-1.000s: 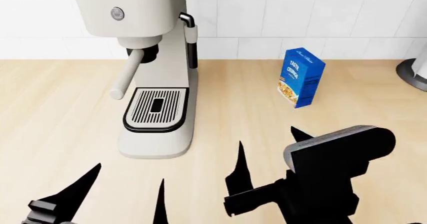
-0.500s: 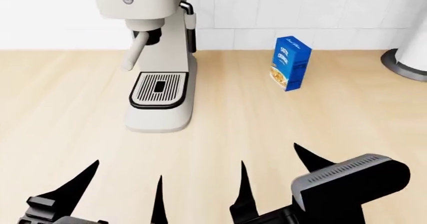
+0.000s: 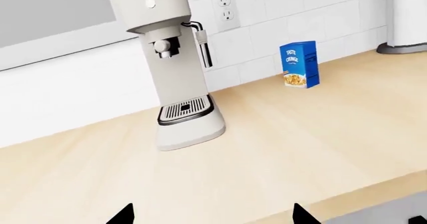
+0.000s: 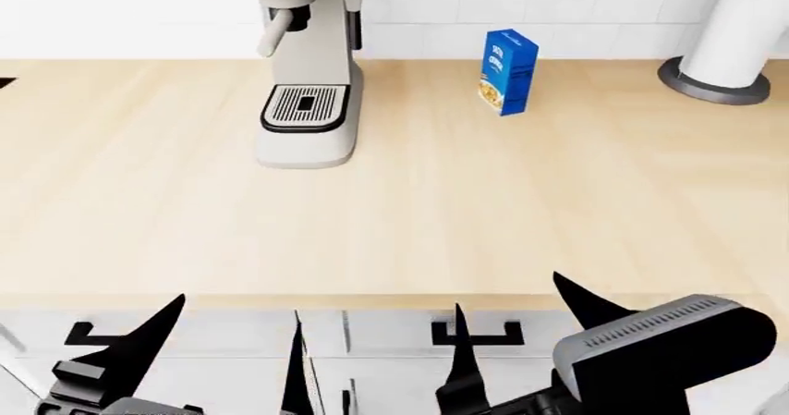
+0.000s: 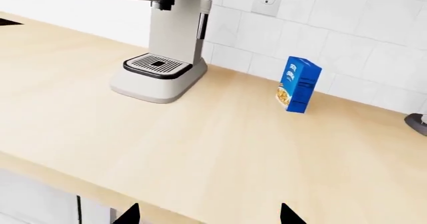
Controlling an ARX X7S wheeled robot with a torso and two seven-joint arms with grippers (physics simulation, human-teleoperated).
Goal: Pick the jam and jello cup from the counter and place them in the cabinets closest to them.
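Neither the jam nor the jello cup shows in any view. My left gripper [image 4: 235,332] [image 3: 211,216] hangs open in front of the counter's front edge [image 4: 370,297], nothing between its black fingers. To its right, my right gripper [image 4: 512,309] [image 5: 209,215] is open and holds nothing too. Below the counter edge, white cabinet fronts [image 4: 382,346] with black handles [image 4: 475,334] show behind the fingers. Both wrist views look across the pale wood counter [image 3: 280,149] [image 5: 220,149] toward the tiled wall.
A cream coffee machine [image 4: 306,82] [image 3: 175,69] [image 5: 163,49] stands at the back left. A blue cardboard box [image 4: 507,71] [image 3: 300,64] [image 5: 298,84] stands upright to its right. A white post on a grey round base [image 4: 727,64] sits at the far right, and a wall outlet [image 3: 225,7] is behind the machine.
The head view has drawn back from the counter: machine and box look smaller and farther, and the counter's front edge and cabinet fronts have come into view. Both grippers stay open.
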